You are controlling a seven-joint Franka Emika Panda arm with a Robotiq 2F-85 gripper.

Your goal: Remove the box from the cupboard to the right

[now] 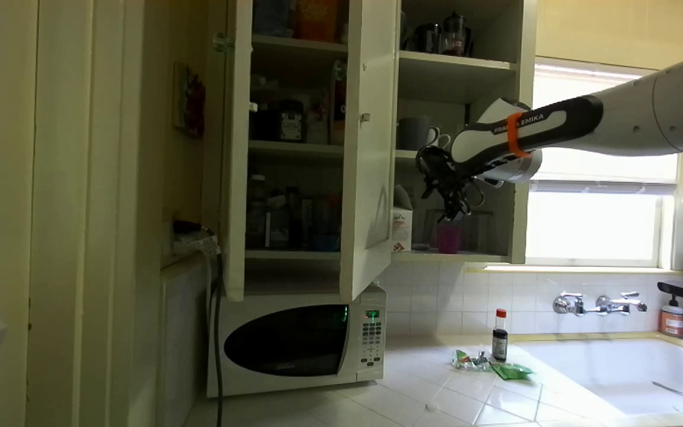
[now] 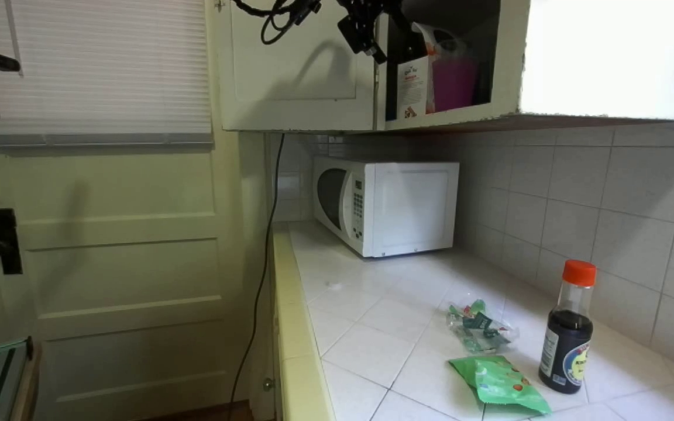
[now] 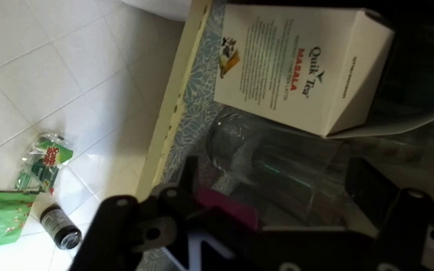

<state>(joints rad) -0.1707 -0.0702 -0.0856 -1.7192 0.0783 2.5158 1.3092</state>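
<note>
The box [image 1: 401,230] is a white "Quik Tea Masala" carton standing upright on the cupboard's lowest right shelf, beside the open door. It also shows in an exterior view [image 2: 412,88] and, large and sideways, in the wrist view [image 3: 277,67]. Its top flap looks raised. The white cupboard [image 1: 460,258] has its doors open and several shelves. My gripper [image 1: 453,210] is at the opening of the lowest right compartment, to the side of the box and apart from it. In the wrist view the gripper [image 3: 273,175] has its fingers wide apart, with nothing held.
A pink cup [image 1: 449,237] and a clear glass [image 3: 269,158] stand beside the box. Mugs [image 1: 414,133] sit one shelf up. The open door [image 1: 371,148] borders the compartment. Below are the microwave [image 1: 294,344], a red-capped bottle [image 2: 568,345] and green packets [image 2: 498,383].
</note>
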